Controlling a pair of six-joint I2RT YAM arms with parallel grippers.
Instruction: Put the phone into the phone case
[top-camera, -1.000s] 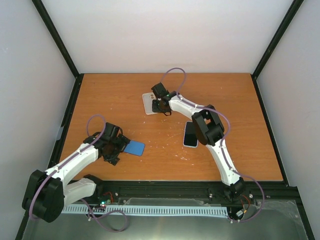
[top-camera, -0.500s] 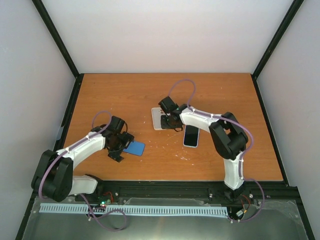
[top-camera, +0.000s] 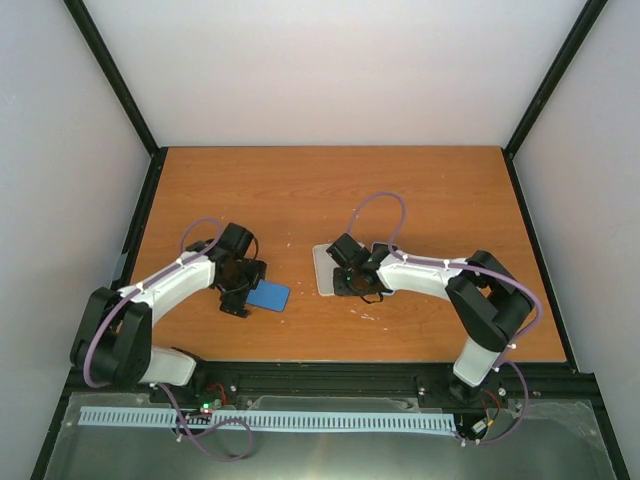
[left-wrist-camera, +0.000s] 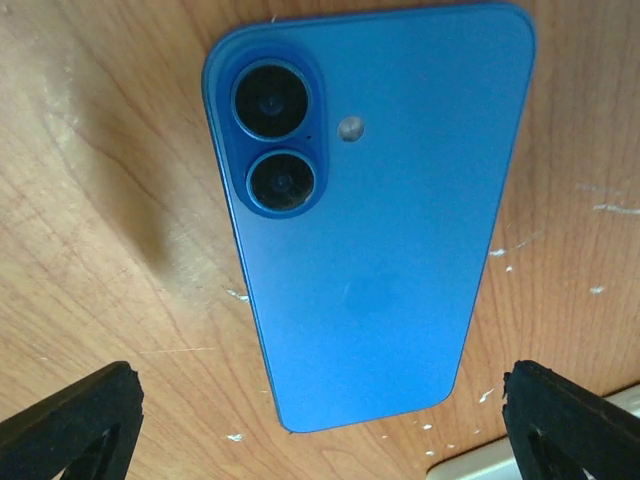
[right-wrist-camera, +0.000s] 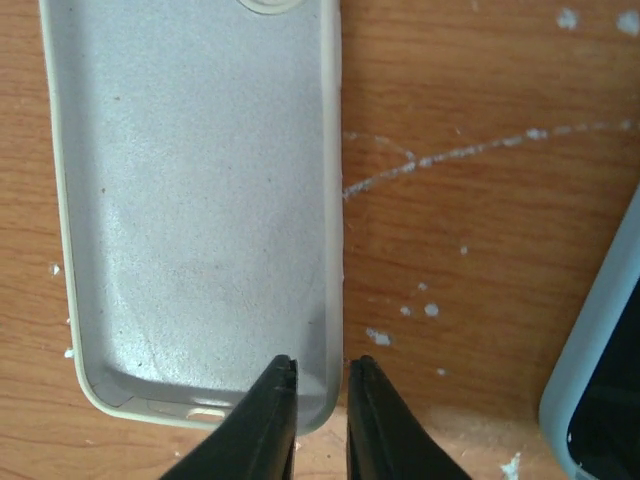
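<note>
A phone (left-wrist-camera: 370, 230) lies face down on the wooden table, showing a blue back with two camera lenses; it also shows in the top view (top-camera: 270, 296). My left gripper (left-wrist-camera: 320, 440) hangs over its lower end, open, with the fingertips (left-wrist-camera: 70, 425) wide of both its sides. In the top view this gripper (top-camera: 247, 290) is just left of it. An empty pale whitish phone case (right-wrist-camera: 190, 200) lies open side up near the table's middle (top-camera: 327, 270). My right gripper (right-wrist-camera: 320, 385) is opening around the case's right wall near a corner, one finger inside and one outside.
A second phone (right-wrist-camera: 592, 350), dark-screened with a pale blue-grey rim, lies just right of the case and is mostly under my right arm in the top view. White specks dot the wood. Black frame rails (top-camera: 150, 200) and white walls edge the table.
My right gripper has pulled the pale case from the far middle toward the front, next to the second phone. My left gripper has shifted slightly over the blue-backed phone.
</note>
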